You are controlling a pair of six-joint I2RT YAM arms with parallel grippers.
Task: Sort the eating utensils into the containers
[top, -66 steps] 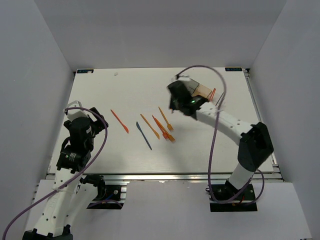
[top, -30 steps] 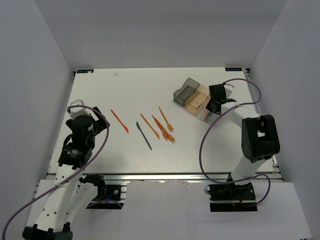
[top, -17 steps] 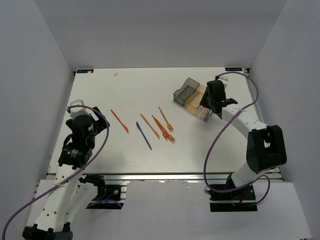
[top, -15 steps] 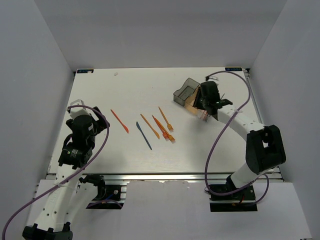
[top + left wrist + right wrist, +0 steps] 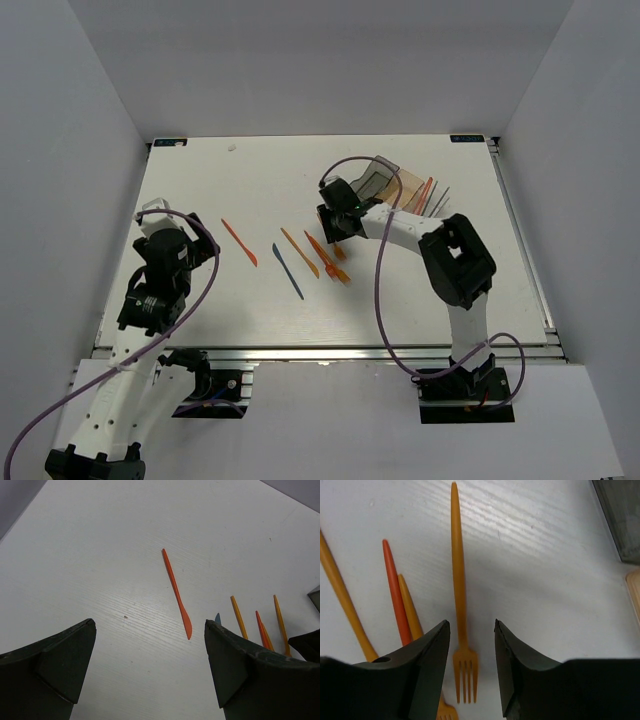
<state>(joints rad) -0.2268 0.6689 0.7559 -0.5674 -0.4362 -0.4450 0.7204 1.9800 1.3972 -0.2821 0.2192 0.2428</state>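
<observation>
From above, my right hand (image 5: 335,218) and its forearm cover the near side of the three small translucent plastic bins (image 5: 385,172) at the far right of the white counter (image 5: 220,180). I can make out the smoky dark grey one and a peach-orange one beside it, but the clear one is hard to tell from the counter. A few orange and thin dark sticks (image 5: 428,190) poke out on the right, their shapes unreadable. My right wrist view cuts the grey bin down to a corner. My right arm reaches left across the counter with the hand tipped down. Its fingers (image 5: 427,655) stand part-way open either side of the slim orange plastic fork (image 5: 457,570), which lies flat and ungripped. Just left of it lie a red-orange stick (image 5: 395,590) and a long orange stick (image 5: 340,600) cut off by the frame. My left hand (image 5: 149,625) hovers at the near left, spread wide and empty, with the orange plastic knife (image 5: 176,592) on the counter to its right. A dark blue knife (image 5: 288,271) lies between that and the orange cluster.
</observation>
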